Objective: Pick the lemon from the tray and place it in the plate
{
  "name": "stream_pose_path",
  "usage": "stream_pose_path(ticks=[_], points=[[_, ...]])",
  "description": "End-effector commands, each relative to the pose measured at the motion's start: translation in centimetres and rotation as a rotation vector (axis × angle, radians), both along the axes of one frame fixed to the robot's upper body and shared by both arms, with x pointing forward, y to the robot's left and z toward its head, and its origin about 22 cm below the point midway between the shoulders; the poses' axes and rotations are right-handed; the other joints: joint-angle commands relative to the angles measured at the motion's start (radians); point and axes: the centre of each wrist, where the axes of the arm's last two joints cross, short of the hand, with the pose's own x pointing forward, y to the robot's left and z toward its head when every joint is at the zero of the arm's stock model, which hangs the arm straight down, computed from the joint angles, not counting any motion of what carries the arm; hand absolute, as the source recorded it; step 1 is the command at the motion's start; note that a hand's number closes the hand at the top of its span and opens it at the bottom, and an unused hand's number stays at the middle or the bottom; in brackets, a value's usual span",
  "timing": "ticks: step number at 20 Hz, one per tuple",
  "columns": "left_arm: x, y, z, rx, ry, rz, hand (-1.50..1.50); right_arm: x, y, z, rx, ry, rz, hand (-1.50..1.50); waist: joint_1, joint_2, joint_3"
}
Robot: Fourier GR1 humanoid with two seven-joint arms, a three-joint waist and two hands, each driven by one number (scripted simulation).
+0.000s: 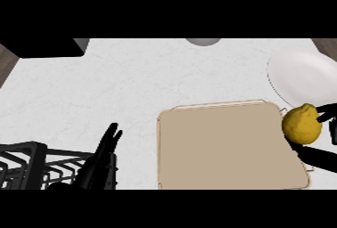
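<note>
Already the lemon (302,124) sat gripped in the right hand (320,156) at the frame's right, over the tray (223,147) edge, below the plate (299,73); placing looked left to do. Left hand (105,153) rested open, lower left.

I am looking down at a kitchen counter (132,80), and nearly everything on it says so. The top is pale white stone with faint grey veining, like a fitted kitchen worktop. At my lower left stands a black wire dish rack (26,160) with rows of upright bars. A flat tan tray (223,147) with a low rim rests on the counter. A round white plate (302,75) lies just beyond its far right corner, and a yellow lemon (302,124) shows at the tray's right edge. Brown wood-toned strips (326,44) show past the counter's far corners.
</note>
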Motion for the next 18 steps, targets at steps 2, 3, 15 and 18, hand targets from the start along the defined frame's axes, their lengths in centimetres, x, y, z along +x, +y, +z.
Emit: stream_pose_path(ticks=[2,3,15,18], points=[[2.3,3.3,-1.8,0.034,0.182,0.079,0.0,2.5,-5.1,-0.6,0.016,-0.06,-0.141,1.5,0.024,0.029,-0.025],[2.8,4.0,-1.6,0.048,0.172,0.078,0.0,3.4,-5.7,0.3,0.029,-0.076,-0.149,1.5,0.03,0.03,-0.026],[2.5,1.4,-1.4,0.051,0.165,0.009,0.0,8.6,-12.5,-0.4,0.038,-0.097,-0.216,1.5,0.094,0.043,-0.023],[2.7,1.6,-1.8,0.077,0.137,0.008,0.0,7.5,-14.8,-2.1,0.008,0.093,-0.273,1.5,0.102,0.057,-0.026]])
